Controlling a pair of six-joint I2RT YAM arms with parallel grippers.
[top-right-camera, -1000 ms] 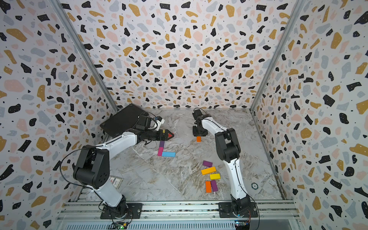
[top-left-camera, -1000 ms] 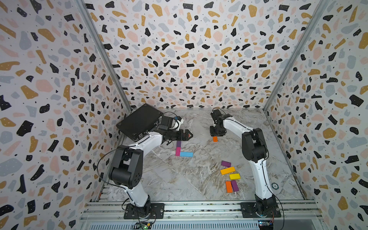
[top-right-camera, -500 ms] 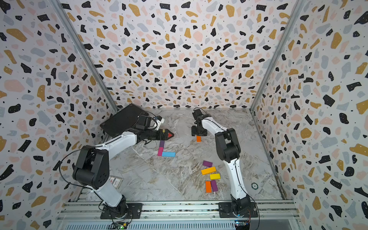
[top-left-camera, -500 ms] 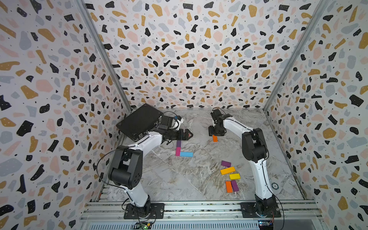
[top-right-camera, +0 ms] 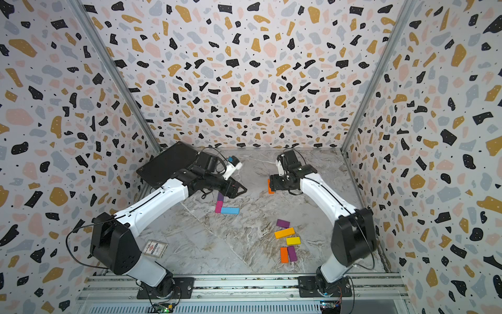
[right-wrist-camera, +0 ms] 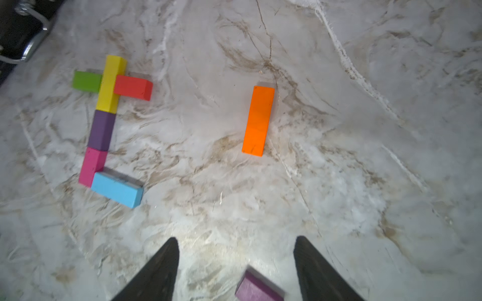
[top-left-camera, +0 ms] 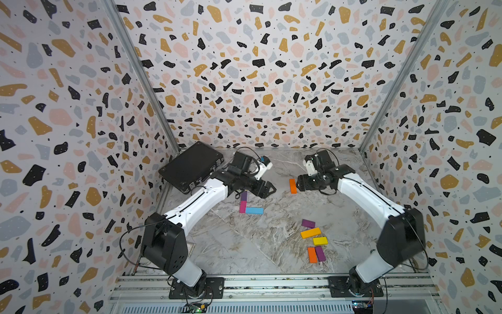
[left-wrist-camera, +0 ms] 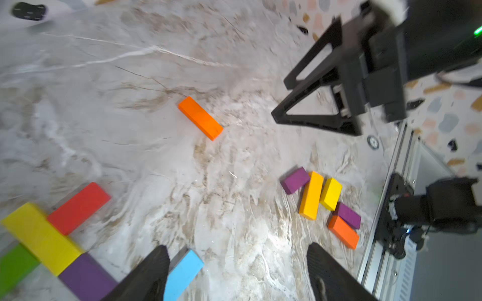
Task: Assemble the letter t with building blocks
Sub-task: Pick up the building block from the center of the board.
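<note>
Left claw (top-left-camera: 268,190) has its jaws apart and grips nothing, hanging above the far part of the block figure. Right claw (top-left-camera: 298,185) is likewise spread and empty, tips just beside the lone orange block (top-left-camera: 292,186).

Five loose blocks lie near the front edge of the surface (top-left-camera: 244,252), right of middle. Near orange block (top-left-camera: 312,254) and near purple block (top-left-camera: 320,253) touch side by side, closest to the edge. Beyond them come small yellow block (top-left-camera: 320,241), amber long block (top-left-camera: 310,233), then far purple block (top-left-camera: 308,223).

Printed card (top-right-camera: 154,248) lies front left, by the left arm's base.

The figure sits mid-surface, left of centre. Blue block (top-left-camera: 254,210) is nearest, lying crosswise and touching the near end of pink block (top-left-camera: 242,207). Purple stem block (top-left-camera: 244,195) sits end to end beyond it.

The right wrist view shows the rest. Yellow bar (right-wrist-camera: 110,83) continues the line, with green block (right-wrist-camera: 86,81) and red block (right-wrist-camera: 133,87) butted on either side.

The lone orange block lies flat, well apart to the figure's right. Black case (top-left-camera: 191,165) is in the far left corner.
</note>
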